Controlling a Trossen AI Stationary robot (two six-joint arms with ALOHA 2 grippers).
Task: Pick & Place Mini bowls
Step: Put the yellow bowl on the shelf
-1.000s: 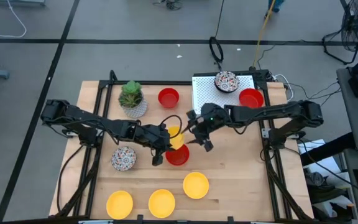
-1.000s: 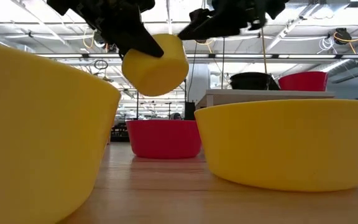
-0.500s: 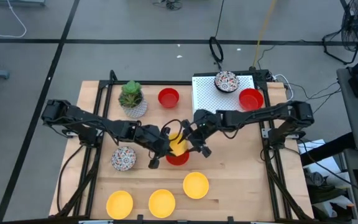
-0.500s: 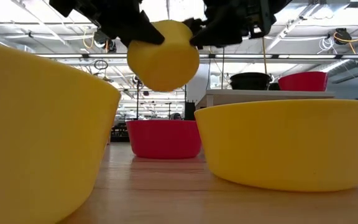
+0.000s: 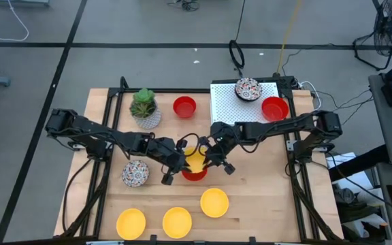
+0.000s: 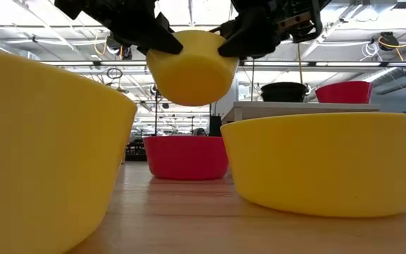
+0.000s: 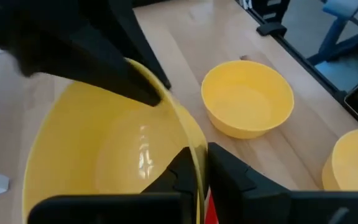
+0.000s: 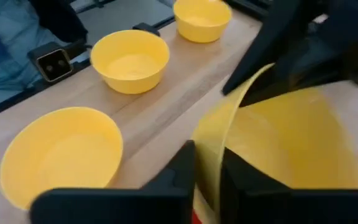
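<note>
A plain yellow mini bowl hangs in the air between my two grippers, over a red mini bowl that stands on the table. My left gripper is shut on the bowl's left rim. My right gripper is shut on its right rim. Each wrist view looks into the yellow bowl's hollow and shows the other gripper on the opposite rim. My left gripper pinches the yellow bowl's rim on the side toward the table's left, one finger inside the bowl and one outside. It comes slanting down from the left. The bowl is lifted clear, mouth up. My right gripper pinches the opposite rim, on the side toward the table's right, one finger inside and one outside. It comes slanting down from the right. The bowl hangs between both grippers, nearly upright, above the red bowl.
Three yellow bowls stand along the near edge. A speckled bowl is at the left, a potted plant and a red bowl farther back. A white board at the far right carries a speckled bowl and a red bowl.
My right gripper has come down and toward the near edge to the yellow bowl and shut on its right rim. The bowl, held tilted by my left gripper a second ago, has tipped to nearly upright with its mouth up and stays above the red bowl.
</note>
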